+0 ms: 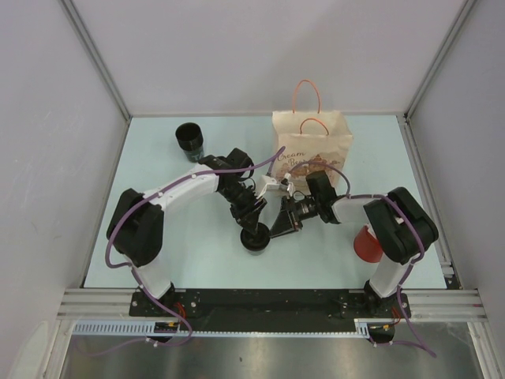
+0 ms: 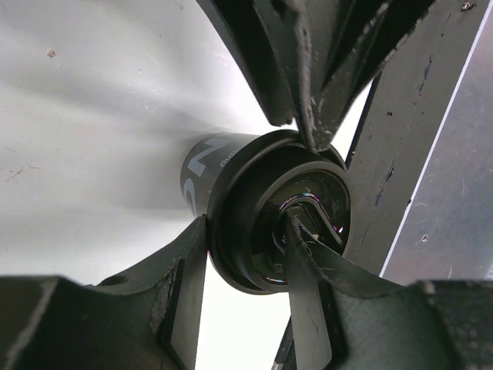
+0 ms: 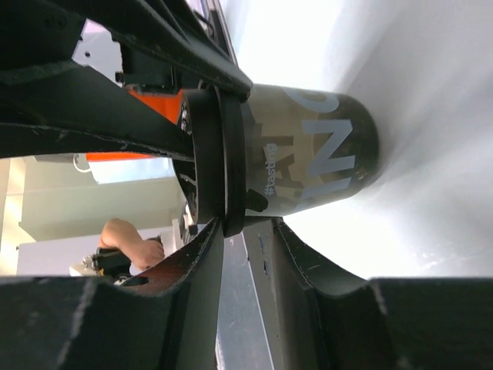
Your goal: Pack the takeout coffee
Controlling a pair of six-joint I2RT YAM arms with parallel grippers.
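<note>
I have the cup (image 1: pixel 256 239) standing on the tabletop (image 1: pixel 205 264) a little in from the middle of the near edge, where both arms can reach it from either side. My left hand (image 1: pixel 252 225) comes down on it from the left, at a middling width. One finger (image 2: pixel 304 85) is at the outside of the lid's rim and the other is over the lid's top, inside that rim, so I judge this hand is placed at the cup to keep it from sliding or tipping. My right hand (image 1: pixel 272 230) comes in from the right with its fingers (image 3: pixel 192 270) straddling the same lid at its edge. I cannot tell whether it is pinching the lid or only resting against it; my guess is it is there to seat the lid firmly before the cup travels (a loose lid would spill in the bag). The bag (image 1: pixel 312 146) stands upright against the far edge, right of centre, mouth up and handles raised, so the cup can go in from above. A second black cup (image 1: pixel 189 140) waits near the far-left corner. A red cup (image 1: pixel 364 245) sits by the right edge, partly behind my right arm.
</note>
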